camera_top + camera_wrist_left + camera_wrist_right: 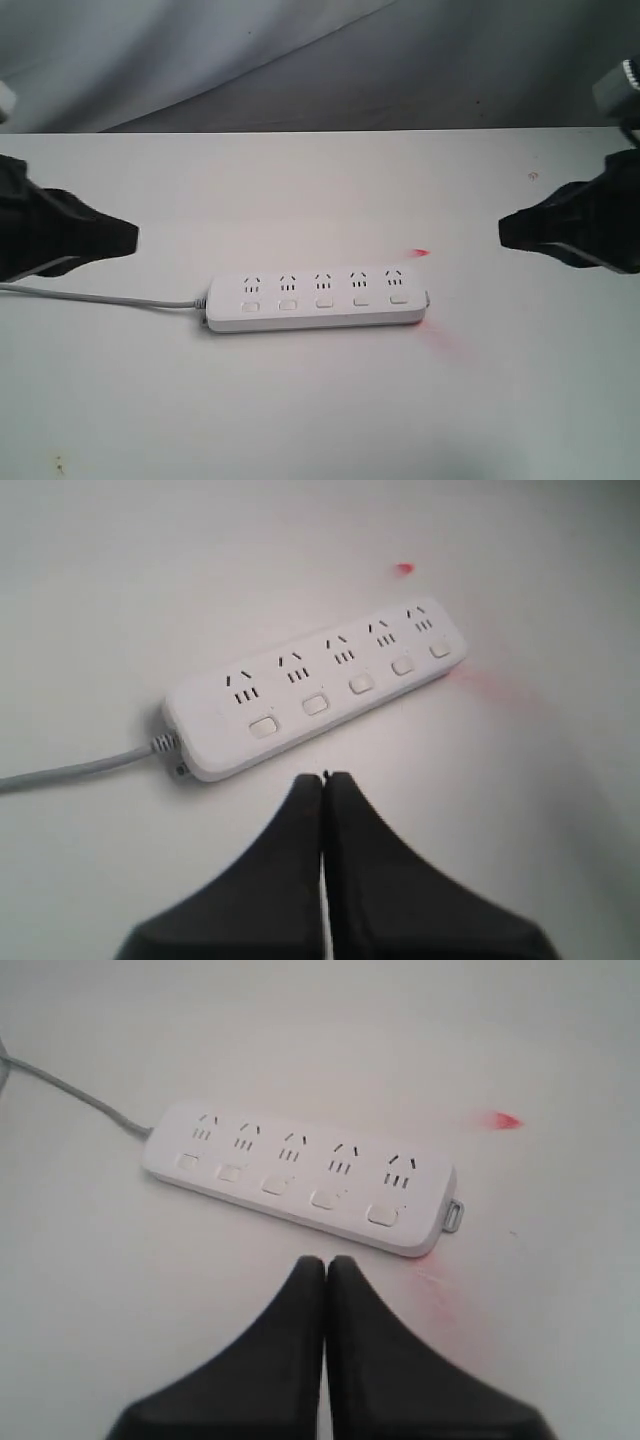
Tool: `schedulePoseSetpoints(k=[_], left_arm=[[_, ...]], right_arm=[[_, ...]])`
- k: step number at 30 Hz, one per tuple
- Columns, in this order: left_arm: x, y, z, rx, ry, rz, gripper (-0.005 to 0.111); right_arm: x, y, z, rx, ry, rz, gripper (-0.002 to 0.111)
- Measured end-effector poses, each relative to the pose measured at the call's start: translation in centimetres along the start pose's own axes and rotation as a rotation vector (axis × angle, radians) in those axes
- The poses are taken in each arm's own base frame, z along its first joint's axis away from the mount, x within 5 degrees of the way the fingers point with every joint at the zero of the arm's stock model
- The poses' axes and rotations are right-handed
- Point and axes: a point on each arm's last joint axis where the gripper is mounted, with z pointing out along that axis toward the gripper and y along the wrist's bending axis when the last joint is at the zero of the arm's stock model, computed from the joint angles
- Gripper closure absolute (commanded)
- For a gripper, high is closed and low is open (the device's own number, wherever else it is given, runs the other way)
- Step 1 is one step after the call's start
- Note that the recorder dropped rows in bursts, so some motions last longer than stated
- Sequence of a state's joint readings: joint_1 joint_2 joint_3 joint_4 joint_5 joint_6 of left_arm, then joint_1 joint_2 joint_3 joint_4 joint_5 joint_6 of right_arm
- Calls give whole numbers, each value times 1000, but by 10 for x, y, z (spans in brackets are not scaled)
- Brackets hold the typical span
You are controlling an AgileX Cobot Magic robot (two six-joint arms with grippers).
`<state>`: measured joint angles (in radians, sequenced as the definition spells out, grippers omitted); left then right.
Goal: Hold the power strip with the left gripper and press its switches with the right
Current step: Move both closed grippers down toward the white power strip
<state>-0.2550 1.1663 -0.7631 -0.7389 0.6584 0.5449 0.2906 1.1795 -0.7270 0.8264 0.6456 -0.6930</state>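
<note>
The white power strip (pixel 315 300) lies flat on the white table, five sockets in a row with a white switch (pixel 324 301) below each. Its grey cord (pixel 100 297) runs off to the left. My left gripper (pixel 130 238) hovers shut to the left of the strip, apart from it, holding nothing. My right gripper (pixel 505 230) is shut off to the right, also clear of the strip. In the left wrist view the strip (pixel 315 690) lies beyond the closed gripper (pixel 325 777). In the right wrist view the strip (pixel 300 1175) sits beyond the closed gripper (pixel 326 1260).
A small red mark (pixel 420 252) shows on the table behind the strip's right end, with a faint red smear (pixel 445 342) in front of it. The table's far edge (pixel 320 131) meets a grey backdrop. A small metal loop (pixel 455 1215) sticks out of the strip's end.
</note>
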Motion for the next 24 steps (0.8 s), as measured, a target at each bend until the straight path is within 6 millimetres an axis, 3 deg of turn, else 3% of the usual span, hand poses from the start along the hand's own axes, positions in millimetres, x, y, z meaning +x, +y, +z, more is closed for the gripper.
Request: schedulePoseSetpoints(k=[6,11,15,24], left_arm=[[-16,23,56,9,134,-18,107],[-22,37,88,8,200,-28,107],[-29,45,108,8,226,-31,107],[-31,61,139,0,289,32,107]], right_arm=[[-9,-5,48,25,94,-38,108],[-21,-18,85,29,167,-13,108],[-31,-27,112,15,227,-15,108],[-45,-44,146,51,343,-29,108]])
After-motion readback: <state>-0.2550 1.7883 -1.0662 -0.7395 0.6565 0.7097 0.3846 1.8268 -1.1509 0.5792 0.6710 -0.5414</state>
